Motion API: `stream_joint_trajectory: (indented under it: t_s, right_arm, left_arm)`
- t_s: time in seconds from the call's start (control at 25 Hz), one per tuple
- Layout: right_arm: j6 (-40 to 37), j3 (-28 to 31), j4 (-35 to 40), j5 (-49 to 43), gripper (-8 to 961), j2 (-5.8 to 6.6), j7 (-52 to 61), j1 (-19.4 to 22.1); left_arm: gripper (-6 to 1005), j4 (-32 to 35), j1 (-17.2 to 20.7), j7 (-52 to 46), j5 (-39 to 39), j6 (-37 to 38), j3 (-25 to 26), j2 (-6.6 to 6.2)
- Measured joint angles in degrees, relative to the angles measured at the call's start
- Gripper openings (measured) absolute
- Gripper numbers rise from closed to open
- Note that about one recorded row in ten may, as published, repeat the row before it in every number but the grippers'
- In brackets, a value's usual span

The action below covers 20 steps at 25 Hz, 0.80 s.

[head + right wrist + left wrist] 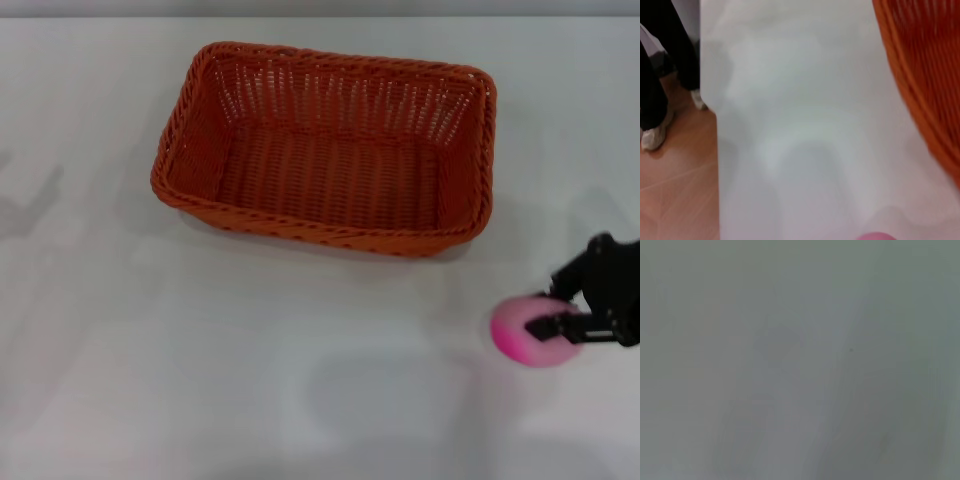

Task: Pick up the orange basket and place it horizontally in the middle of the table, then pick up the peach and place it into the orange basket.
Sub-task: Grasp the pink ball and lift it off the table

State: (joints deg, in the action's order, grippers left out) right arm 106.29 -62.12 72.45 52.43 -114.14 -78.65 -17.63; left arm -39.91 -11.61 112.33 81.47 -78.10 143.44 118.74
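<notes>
Pinching the blurred peach (535, 331), apparently, the right gripper (556, 313) sits half cut off beside the orange basket (330, 148).

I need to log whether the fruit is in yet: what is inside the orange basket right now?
Nothing: the orange basket shows only its bare woven floor. The peach is outside, above the table, between the right gripper's fingers.

Right gripper (556, 311): matte black, angular linkage, 2 slim fingers.
</notes>
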Motion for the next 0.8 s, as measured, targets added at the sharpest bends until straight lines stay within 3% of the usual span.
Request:
stream_joint_trajectory:
  t_s: [0.24,0.52,0.64,0.8]
  right_arm:
    - [1.33,-1.81,3.77,6.83,227,0.79,0.07,0.43]
    - [2.22,-7.45,5.43,17.00,172,2.56,0.19,-1.06]
    - [2.06,-7.59,5.26,18.29,144,1.87,-0.07,-2.67]
    - [1.32,-7.10,2.83,18.41,114,-0.27,-1.23,-6.21]
  left_arm:
    - [786,-0.25,0.19,0.00,-0.01,-0.03,0.00,0.00]
    - [786,-0.48,0.29,0.00,-0.12,-0.04,-0.01,0.00]
    - [785,-0.52,0.28,0.14,-0.14,-0.04,0.00,0.00]
    - [785,-0.45,0.21,0.83,-0.54,-0.02,0.09,0.00]
